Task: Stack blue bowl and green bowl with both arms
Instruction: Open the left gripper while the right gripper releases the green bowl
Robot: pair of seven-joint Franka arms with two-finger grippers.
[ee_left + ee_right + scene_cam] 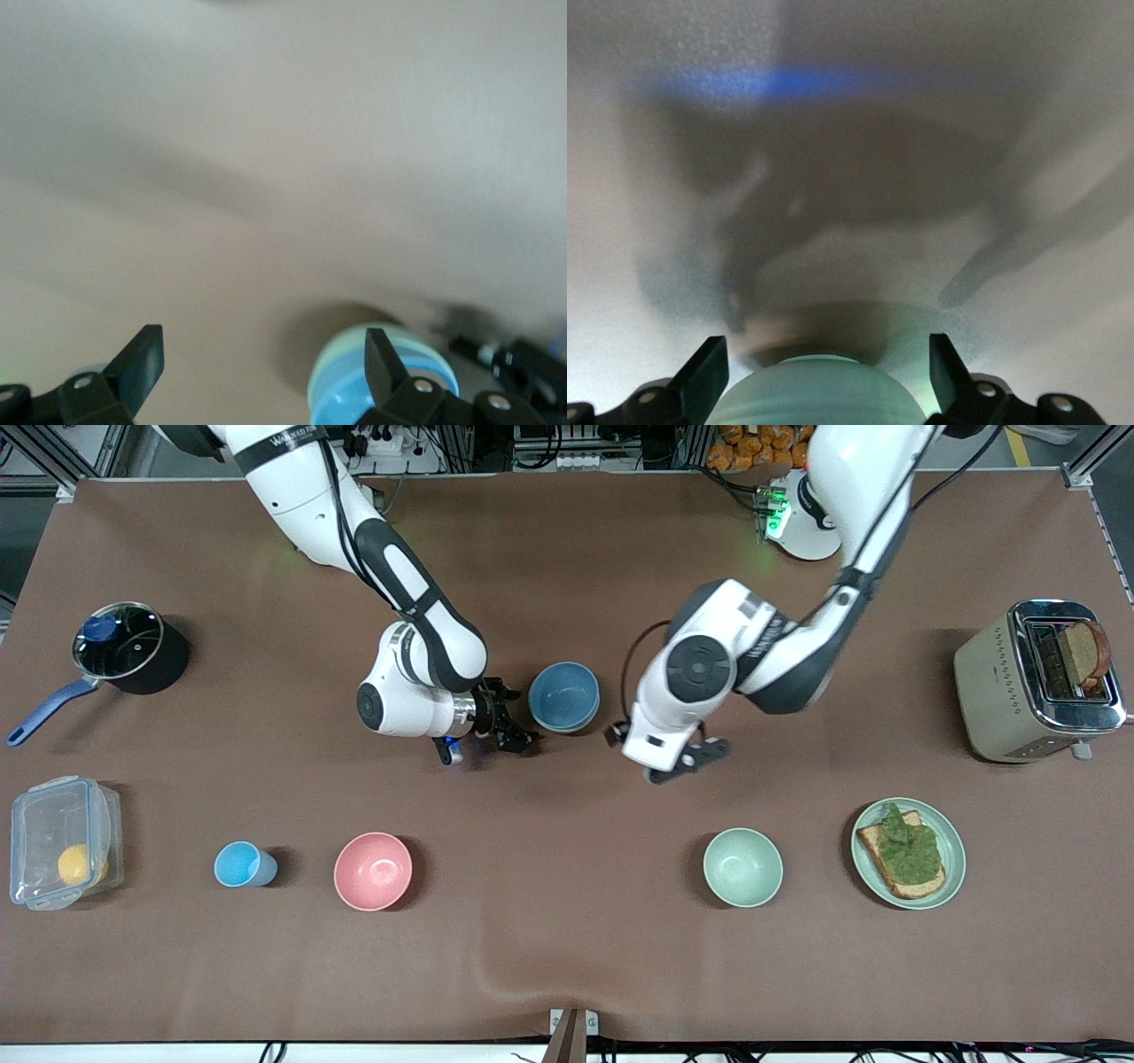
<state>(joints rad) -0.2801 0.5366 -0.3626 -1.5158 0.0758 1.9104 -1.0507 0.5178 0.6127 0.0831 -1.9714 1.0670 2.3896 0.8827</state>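
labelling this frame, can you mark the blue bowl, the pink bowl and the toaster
blue bowl [563, 694]: front view, on its inside floor.
pink bowl [373, 871]: front view, on its inside floor.
toaster [997, 682]: front view, on its beige side wall.

Lidded saucepan sitting toward the right arm's end, clear container holding a yellow fruit, light-blue cup standing beside pink bowl, mint bowl resting beside plate carrying toast, toaster holding bread.
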